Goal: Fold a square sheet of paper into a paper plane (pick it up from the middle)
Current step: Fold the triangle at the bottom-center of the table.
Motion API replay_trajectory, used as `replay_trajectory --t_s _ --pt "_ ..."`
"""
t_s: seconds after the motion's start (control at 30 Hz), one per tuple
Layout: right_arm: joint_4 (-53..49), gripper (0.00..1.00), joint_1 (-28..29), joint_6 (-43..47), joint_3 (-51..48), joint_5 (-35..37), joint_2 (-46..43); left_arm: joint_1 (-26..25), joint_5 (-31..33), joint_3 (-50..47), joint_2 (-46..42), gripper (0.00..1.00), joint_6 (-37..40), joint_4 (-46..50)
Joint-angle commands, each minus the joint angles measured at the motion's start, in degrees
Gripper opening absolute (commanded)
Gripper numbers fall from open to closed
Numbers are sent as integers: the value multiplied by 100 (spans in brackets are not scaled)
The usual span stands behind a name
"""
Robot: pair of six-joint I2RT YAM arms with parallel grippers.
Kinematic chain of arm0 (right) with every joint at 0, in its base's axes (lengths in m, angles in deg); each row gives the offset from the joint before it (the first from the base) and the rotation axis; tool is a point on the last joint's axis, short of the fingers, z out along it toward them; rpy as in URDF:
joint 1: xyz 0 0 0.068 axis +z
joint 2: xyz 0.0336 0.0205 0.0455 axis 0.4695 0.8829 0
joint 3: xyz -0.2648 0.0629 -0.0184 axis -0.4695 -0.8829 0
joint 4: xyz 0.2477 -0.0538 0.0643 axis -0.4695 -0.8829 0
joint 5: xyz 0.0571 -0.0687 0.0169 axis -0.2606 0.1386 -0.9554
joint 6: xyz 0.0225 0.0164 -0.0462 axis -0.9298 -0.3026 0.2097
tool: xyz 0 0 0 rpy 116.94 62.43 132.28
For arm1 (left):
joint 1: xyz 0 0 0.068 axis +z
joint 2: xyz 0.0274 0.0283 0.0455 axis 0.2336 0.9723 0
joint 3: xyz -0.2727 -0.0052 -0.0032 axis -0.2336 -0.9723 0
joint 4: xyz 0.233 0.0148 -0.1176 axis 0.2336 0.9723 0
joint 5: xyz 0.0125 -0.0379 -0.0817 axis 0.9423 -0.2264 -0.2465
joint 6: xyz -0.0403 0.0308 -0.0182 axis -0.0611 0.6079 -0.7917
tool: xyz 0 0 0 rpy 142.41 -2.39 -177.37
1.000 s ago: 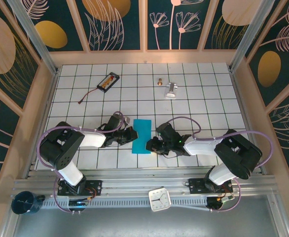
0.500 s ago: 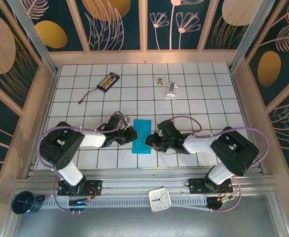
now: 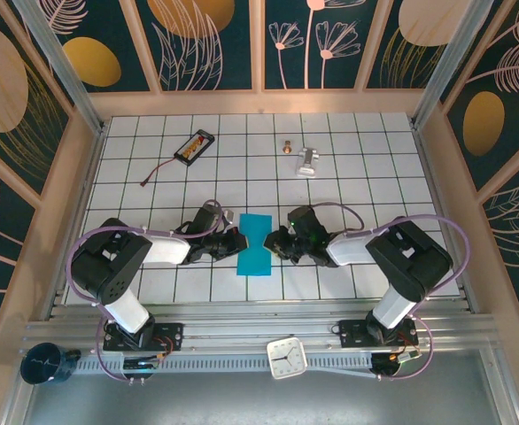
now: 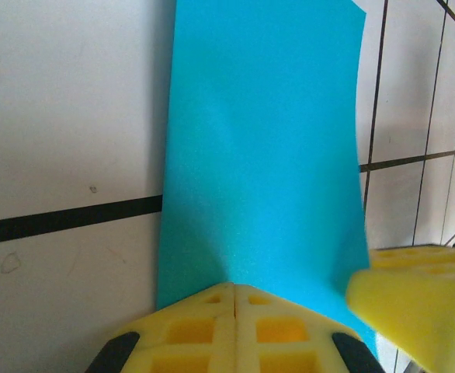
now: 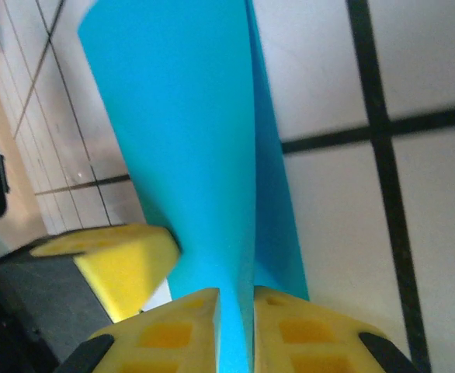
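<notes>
Presently clamped mid-edge by left gripper (image 4: pixel 234 291) with right gripper (image 5: pixel 235 299) closing on it, one per side. Thin, light, floppy paper (image 3: pixel 256 232), easily creased; hold gently.

We lose the paper (image 4: pixel 258 155) where it meets the left gripper (image 4: pixel 234 303) and partly past the top edge; the right gripper (image 5: pixel 236 318) swallows its fold. The brass bit (image 3: pixel 287 147) on the far tiles is too small to name
</notes>
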State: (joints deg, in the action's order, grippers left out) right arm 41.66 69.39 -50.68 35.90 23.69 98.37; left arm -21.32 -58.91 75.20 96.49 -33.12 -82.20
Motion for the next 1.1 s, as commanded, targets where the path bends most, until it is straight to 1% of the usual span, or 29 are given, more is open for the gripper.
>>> replay_trajectory --t_s 0.0,0.07,0.2,0.27,0.33,0.4,0.5,0.57,0.6,0.7,0.73,0.8,0.87,0.97,1.07 --pt "207 12 -138 50 181 -97 116 -3 110 3 199 0 172 361" --pt "254 8 -158 -12 169 -129 121 1 87 65 136 1 230 360" --pt "188 1 -157 -268 147 -163 52 -5 67 122 -184 22 398 160" --pt "32 0 -157 -411 161 -125 -22 -10 104 36 -514 32 546 17" --pt "-208 0 -157 -540 185 -77 -116 -44 261 -125 -955 36 768 -108" --pt "-459 0 -157 -632 230 -83 -181 -234 541 -349 -1501 39 1213 -151" --pt "-717 0 -166 -577 338 -150 -175 -691 1060 -646 -2192 45 1909 -149" --pt "-781 0 -192 -562 361 -196 -147 -1063 1394 -719 -2461 50 2396 -23" --pt "-775 0 -201 -564 355 -216 -132 -1267 1639 -726 -2539 54 2623 74" --pt "-783 0 -227 -555 374 -247 -96 -1833 2129 -746 -2555 63 3176 143" --pt "-788 0 -238 -546 374 -252 -88 -1973 2255 -746 -2520 65 3300 131" --pt "-826 0 -251 -510 408 -260 -61 -2249 2565 -708 -2356 71 3540 151" --pt "-832 0 -267 -491 410 -278 -62 -2450 2745 -637 -2177 75 3757 182" --pt "-837 0 -298 -476 410 -301 -46 -2685 3060 -513 -1872 75 4018 253" --pt "-841 0 -321 -462 400 -321 -34 -2802 3215 -459 -1627 76 4214 282"
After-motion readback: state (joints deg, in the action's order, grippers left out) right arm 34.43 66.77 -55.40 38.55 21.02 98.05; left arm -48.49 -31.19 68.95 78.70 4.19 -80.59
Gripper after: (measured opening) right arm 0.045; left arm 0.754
